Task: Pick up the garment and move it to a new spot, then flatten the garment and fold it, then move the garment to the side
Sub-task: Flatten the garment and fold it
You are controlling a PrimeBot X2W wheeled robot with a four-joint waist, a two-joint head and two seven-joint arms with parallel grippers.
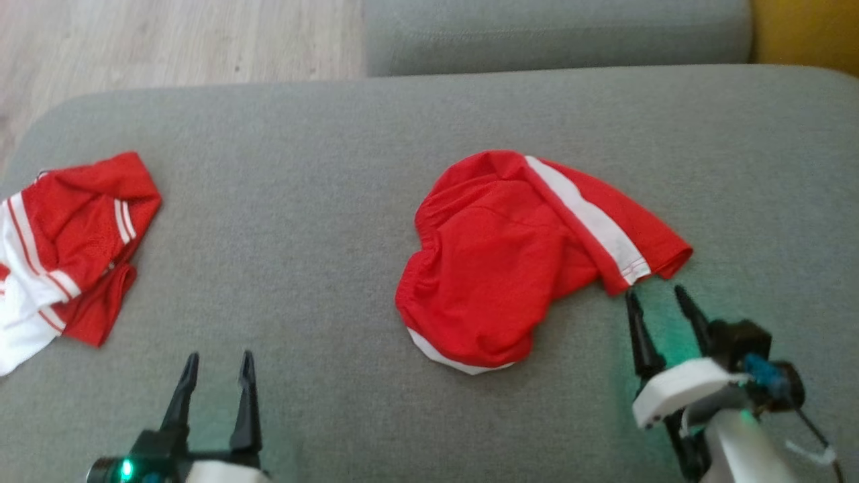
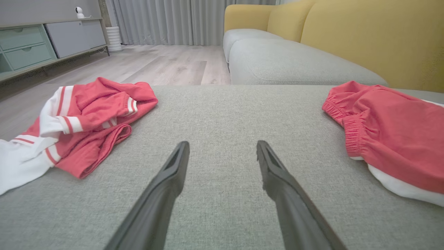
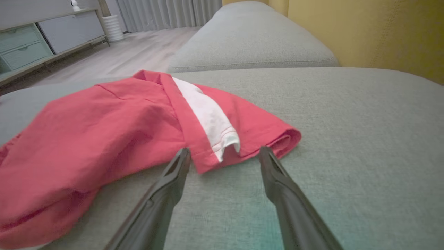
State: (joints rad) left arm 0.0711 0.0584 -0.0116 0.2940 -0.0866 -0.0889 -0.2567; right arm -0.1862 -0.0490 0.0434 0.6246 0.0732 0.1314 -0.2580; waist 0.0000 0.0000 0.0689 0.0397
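2 spread fingers (image 3: 173, 180), right claw (image 1: 654, 290) beside shorts (image 1: 496, 268) hem, garment (image 1: 74, 228) leftward

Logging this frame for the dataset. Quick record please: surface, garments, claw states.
surface: grey cushion
left item: striped shirt, red and white, crumpled at the cushion's left edge
centre item: red piece with white band, bunched
left claw: open, empty, over bare cushion between the two items
right claw: open, empty, tips at the centre item's hem, not gripping
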